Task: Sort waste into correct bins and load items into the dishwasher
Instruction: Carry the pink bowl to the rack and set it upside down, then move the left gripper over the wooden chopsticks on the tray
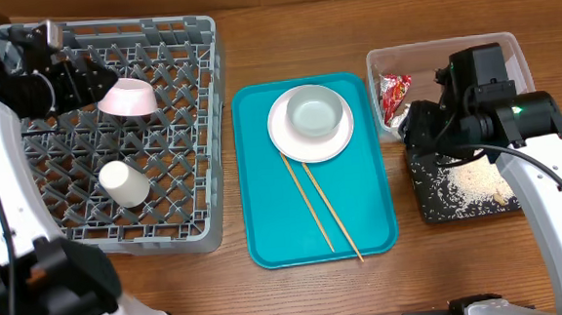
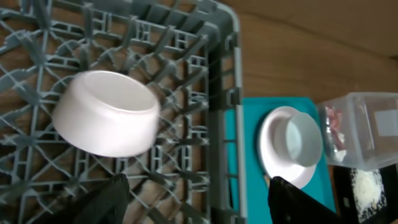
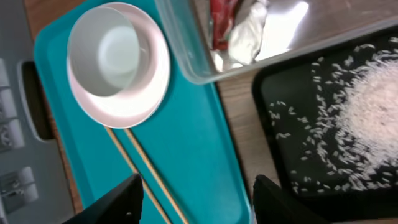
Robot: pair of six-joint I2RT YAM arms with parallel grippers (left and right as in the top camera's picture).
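The grey dish rack (image 1: 211, 132) holds the pinkish-white bowl (image 1: 128, 96) upside down and the small white cup (image 1: 124, 183). My left gripper (image 1: 85, 77) hovers open just left of that bowl (image 2: 107, 113), empty (image 2: 199, 202). The white plate (image 1: 295, 147) carries the grey-green bowl (image 1: 314, 111) on the teal tray. The red wrapper (image 1: 394, 92) with white paper (image 3: 249, 31) lies in the clear tub (image 1: 450, 49). Rice (image 1: 473, 180) lies in the black tray (image 1: 429, 183). My right gripper (image 1: 411, 130) is open and empty (image 3: 196, 199) over the teal tray's right edge.
The teal tray (image 1: 362, 201) sits in the middle with two wooden chopsticks (image 1: 318, 199) lying diagonally below the plate. Bare wooden table shows between rack, tray and bins. The clear tub stands directly behind the black tray at the right.
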